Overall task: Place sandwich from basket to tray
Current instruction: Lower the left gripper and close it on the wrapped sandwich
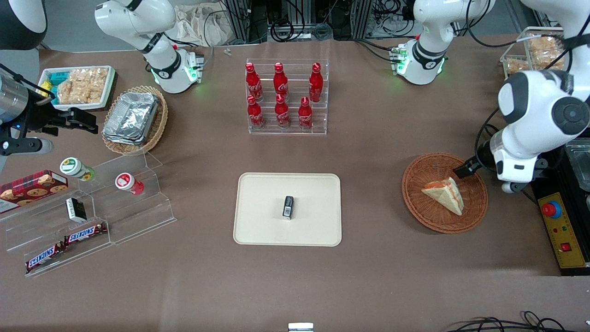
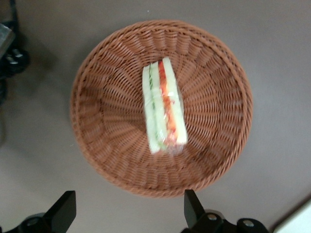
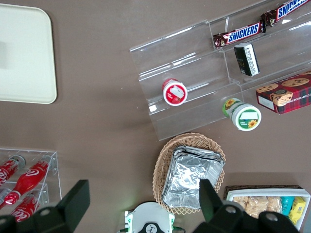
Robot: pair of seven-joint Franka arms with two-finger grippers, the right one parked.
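Hovering wide open above the basket [image 1: 445,192] at its two o'clock rim, the gripper [image 2: 127,211] lines up to straddle the sandwich [image 2: 164,106] lying at centre.

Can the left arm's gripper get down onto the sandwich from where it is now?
Probably yes. The gripper hangs open above the basket, near its rim, and the sandwich lies alone on the weave with nothing over it or against it.
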